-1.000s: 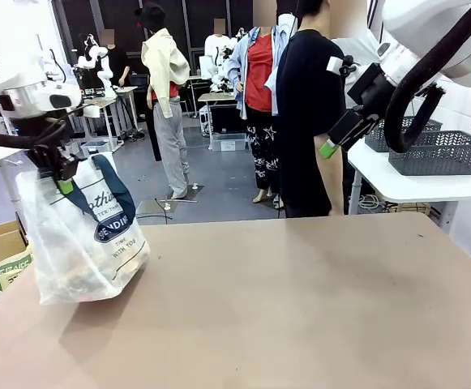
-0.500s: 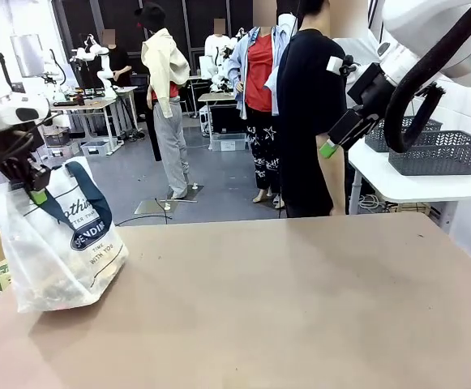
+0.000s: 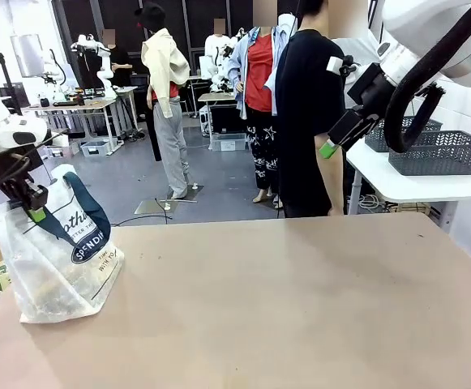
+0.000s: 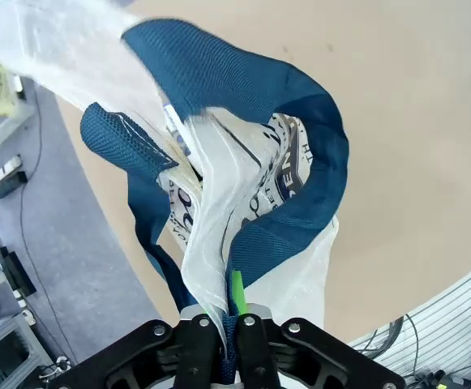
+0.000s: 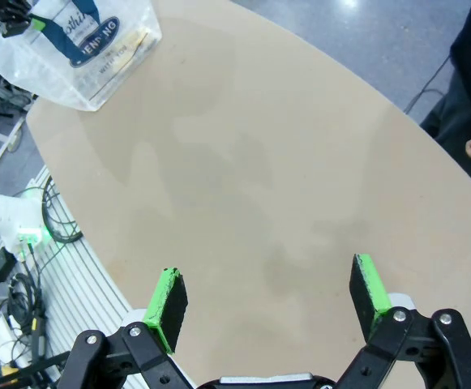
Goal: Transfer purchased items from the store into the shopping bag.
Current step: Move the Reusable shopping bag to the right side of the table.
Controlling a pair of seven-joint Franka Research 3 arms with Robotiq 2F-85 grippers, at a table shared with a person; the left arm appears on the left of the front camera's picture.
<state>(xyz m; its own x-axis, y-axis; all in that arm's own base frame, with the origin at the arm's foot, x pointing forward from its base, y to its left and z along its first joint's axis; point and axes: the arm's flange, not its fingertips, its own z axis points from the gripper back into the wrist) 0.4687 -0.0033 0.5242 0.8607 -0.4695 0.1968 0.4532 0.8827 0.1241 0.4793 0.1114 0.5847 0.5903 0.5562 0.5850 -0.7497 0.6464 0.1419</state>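
The table [image 3: 300, 308] was big, flat and light brown, with a smooth top, and a busy workroom stood behind it. At the left end sat the shopping bag [image 3: 61, 259], thin see-through white plastic, soft and crinkly, with wide dark blue cloth straps [image 4: 300, 154] and a blue oval with white letters. The left gripper [image 3: 32, 209] was right above the bag, its two fingers pressed together, pinching the top of the bag where plastic and strap meet. The bag hung straight down from it, tall way up, with its bottom resting on the table. Small things lay inside at the bottom, too blurry to name. Far to the right, the right gripper [image 3: 329, 148] was up in the air, well away from the bag, its green-tipped fingers [image 5: 169, 301] spread wide and holding nothing. The left arm was the nearer one.
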